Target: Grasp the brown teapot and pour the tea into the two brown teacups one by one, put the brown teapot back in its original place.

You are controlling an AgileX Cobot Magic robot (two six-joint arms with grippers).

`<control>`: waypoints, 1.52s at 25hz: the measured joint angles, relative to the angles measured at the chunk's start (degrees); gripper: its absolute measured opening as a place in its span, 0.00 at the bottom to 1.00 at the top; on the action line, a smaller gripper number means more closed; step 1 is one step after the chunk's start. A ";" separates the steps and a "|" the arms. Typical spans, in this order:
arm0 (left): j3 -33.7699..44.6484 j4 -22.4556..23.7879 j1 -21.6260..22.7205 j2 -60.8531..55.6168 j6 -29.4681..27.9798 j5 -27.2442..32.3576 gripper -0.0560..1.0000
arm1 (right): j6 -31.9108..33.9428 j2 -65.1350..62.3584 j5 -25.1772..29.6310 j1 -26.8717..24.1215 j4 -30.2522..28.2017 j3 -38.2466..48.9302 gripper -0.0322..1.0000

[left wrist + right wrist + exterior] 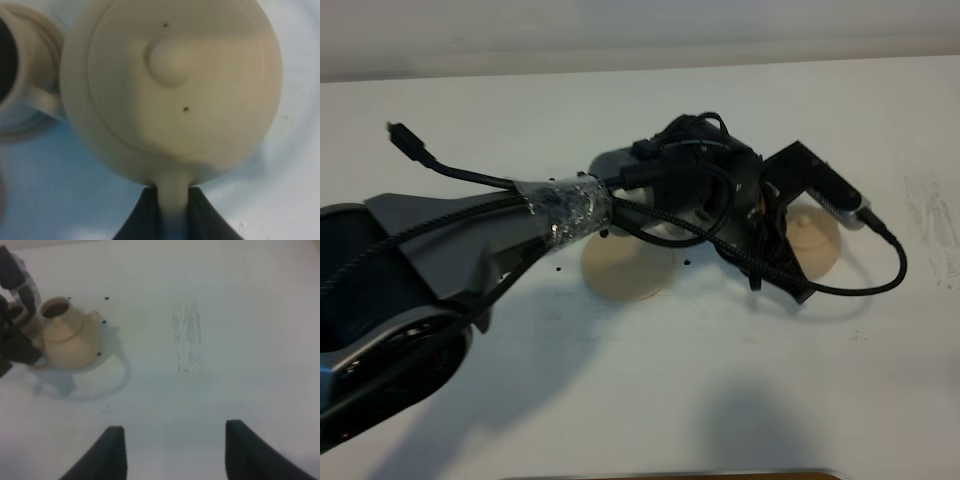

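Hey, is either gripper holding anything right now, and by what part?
The left gripper holds the brown teapot by its loop handle, pinched between the fingers. The right gripper is open over bare table, holding nothing.

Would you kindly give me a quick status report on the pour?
Left claw shut on teapot handle. Right claw open, idle. Teacup beside teapot. Nothing blocking.

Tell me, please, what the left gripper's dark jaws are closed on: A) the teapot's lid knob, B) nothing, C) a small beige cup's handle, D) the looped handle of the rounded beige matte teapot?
D: in the left wrist view the left gripper pinches the looped handle of the rounded beige matte teapot.
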 joint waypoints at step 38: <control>32.21 4.55 11.61 -31.46 -11.25 6.16 0.21 | 0.00 0.00 0.00 0.00 0.00 0.00 0.45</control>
